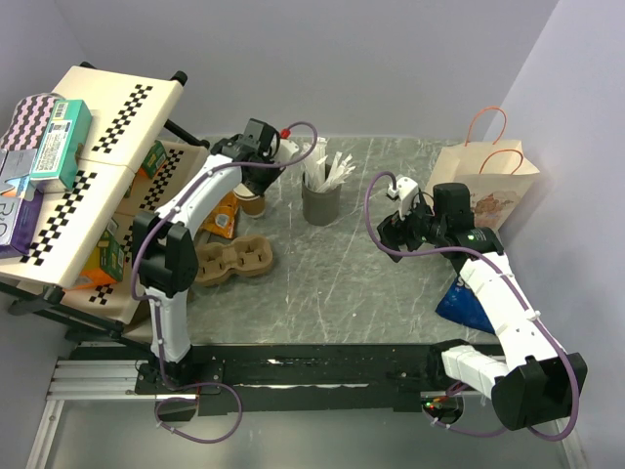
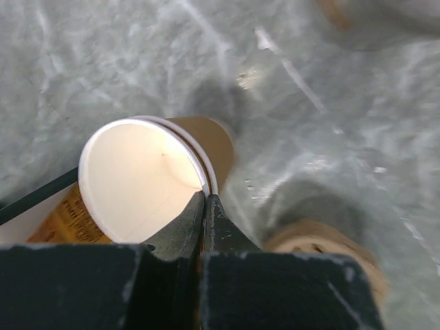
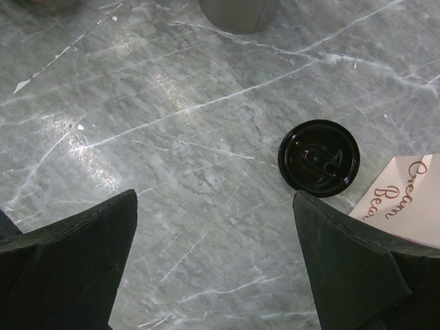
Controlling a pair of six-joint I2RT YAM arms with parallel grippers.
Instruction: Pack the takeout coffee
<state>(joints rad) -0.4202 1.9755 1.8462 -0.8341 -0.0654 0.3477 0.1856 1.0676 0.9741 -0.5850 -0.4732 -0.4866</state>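
Brown kraft-paper takeout cup (image 2: 137, 179): judged light, thin-walled, easily crushed; hold at the rolled rim, gently. Nearest, right fingers (image 3: 75, 254) stand spread wide above the grey marbled surface (image 3: 172, 103), beside a black round plastic lid (image 3: 318, 158). Farther, at far left, left fingers (image 2: 185, 227) are pressed together, pinching the cup's rim.
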